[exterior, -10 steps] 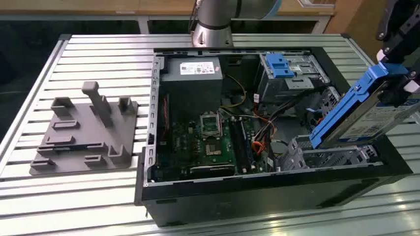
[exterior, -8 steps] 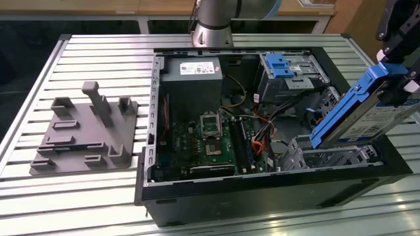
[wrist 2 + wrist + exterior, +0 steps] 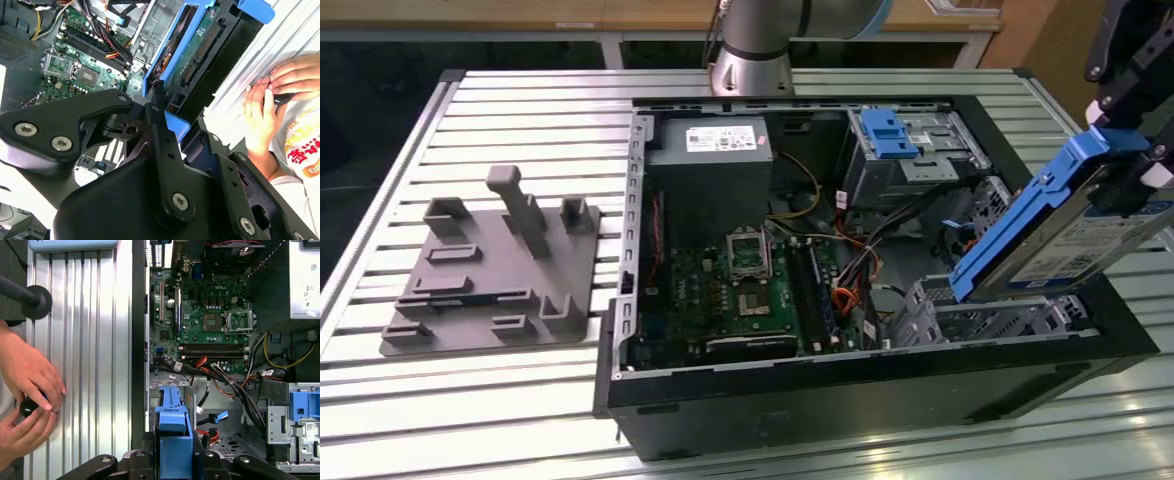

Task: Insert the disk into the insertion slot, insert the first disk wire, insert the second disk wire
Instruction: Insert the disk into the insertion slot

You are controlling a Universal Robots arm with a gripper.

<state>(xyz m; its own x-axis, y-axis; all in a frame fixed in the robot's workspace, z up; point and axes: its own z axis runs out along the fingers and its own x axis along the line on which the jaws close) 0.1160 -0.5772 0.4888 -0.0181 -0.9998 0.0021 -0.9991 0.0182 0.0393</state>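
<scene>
Disk (image 3: pixel 1062 232) up in air, tilted, low end just over insertion slot (image 3: pixel 994 322), at exterior view's right, near corner of case (image 3: pixel 854 390). Gripper (image 3: pixel 1125 140) squeezed tight on disk, I think; grip partly hidden. Step one in hand: disk not in yet. My guess: needs laying flat, lining up with bay, slow push.

Robotics lab: open computer case (image 3: pixel 854 400) on slatted metal table (image 3: pixel 520 110).
</scene>
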